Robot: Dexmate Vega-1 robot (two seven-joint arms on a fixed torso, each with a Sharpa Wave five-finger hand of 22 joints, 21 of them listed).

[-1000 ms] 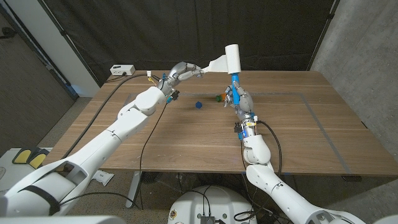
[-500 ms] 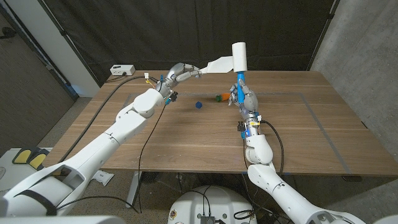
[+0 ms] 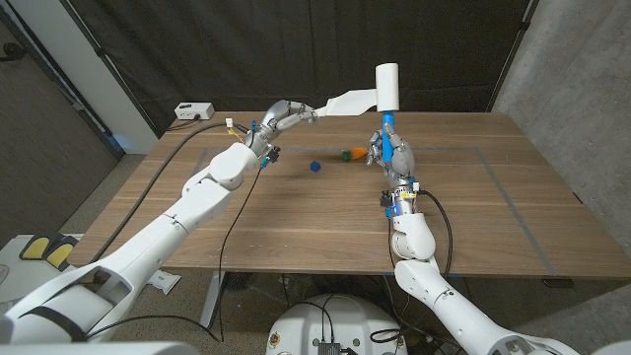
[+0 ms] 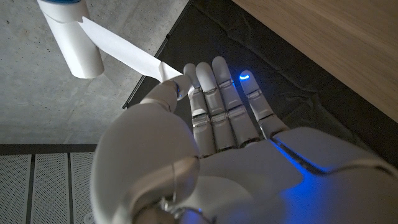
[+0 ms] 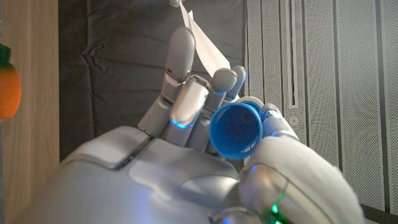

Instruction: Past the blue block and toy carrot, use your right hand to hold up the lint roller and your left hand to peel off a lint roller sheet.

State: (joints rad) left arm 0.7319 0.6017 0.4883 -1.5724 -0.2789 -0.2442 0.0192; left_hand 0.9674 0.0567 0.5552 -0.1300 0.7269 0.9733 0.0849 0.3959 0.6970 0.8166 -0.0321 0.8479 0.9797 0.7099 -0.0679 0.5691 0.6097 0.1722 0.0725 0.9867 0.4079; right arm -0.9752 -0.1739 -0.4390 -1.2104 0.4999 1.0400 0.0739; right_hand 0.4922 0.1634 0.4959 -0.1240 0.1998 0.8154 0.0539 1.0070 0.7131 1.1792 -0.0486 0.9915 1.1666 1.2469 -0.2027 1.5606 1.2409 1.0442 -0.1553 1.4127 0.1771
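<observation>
Right hand (image 3: 393,151): clenched round the blue handle of the roller (image 3: 386,86), holding it upright above the table (image 3: 296,217). In the right wrist view the hand (image 5: 205,155) wraps the handle, whose blue round end faces the camera.
Roller: white drum on top, handle below in the right hand, at about 1 o'clock from the table's middle, raised over the far part of the table. The drum (image 4: 68,37) also shows in the left wrist view.
Sheet (image 3: 345,101): a white strip partly peeled, running from the drum toward 9 o'clock to the left hand. One end is still on the drum. It shows in the left wrist view (image 4: 124,53) and the right wrist view (image 5: 205,43).
Left hand (image 3: 286,116): pinching the free end of the sheet between thumb and fingers (image 4: 214,93), the other fingers stretched out. It is raised near the table's far edge, at 9 o'clock from the roller.
Block (image 3: 315,167): blue, on the table between the two hands, nearer the camera than the sheet.
Carrot (image 3: 356,153): orange with a green end, on the table just at 9 o'clock of the right hand; also seen beside the wood in the right wrist view (image 5: 9,81).
Box (image 3: 193,110): white, at the table's far left corner, with a cable.
</observation>
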